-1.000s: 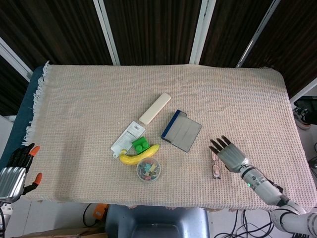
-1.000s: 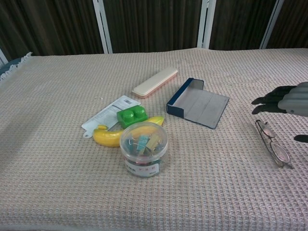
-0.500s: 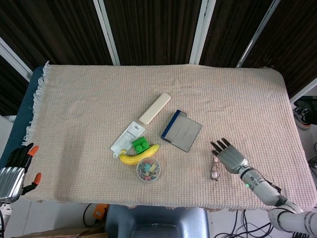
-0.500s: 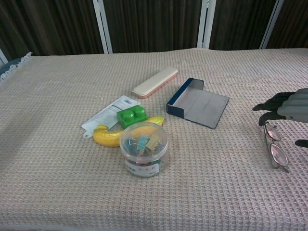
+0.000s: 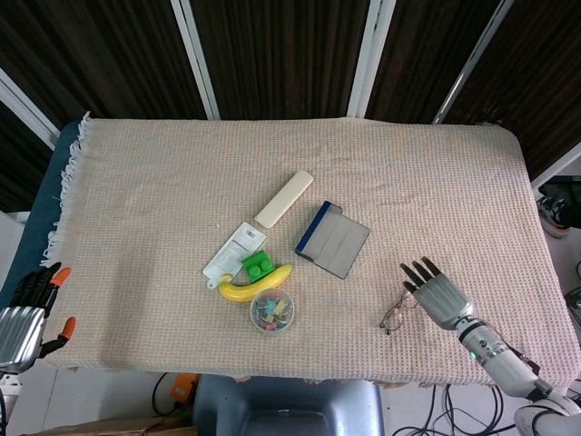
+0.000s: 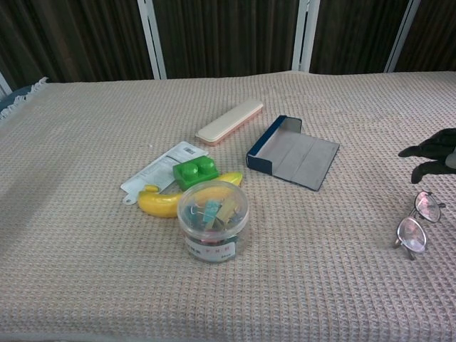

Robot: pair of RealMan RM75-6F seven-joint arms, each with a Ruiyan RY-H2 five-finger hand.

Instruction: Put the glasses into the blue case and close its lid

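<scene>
The right hand point(image 5: 439, 292), open and seemingly empty, has dragged the glasses point(image 5: 398, 311) askew rather than gripping them, far right of the blue case point(image 5: 331, 239).

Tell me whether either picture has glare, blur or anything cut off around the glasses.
Head view: even light, sharp; the thin wire-framed glasses lie on the beige woven cloth, partly hidden by the right hand. Chest view: the lenses catch a pale sheen, and the frame edge cuts that hand down to dark fingers.
</scene>
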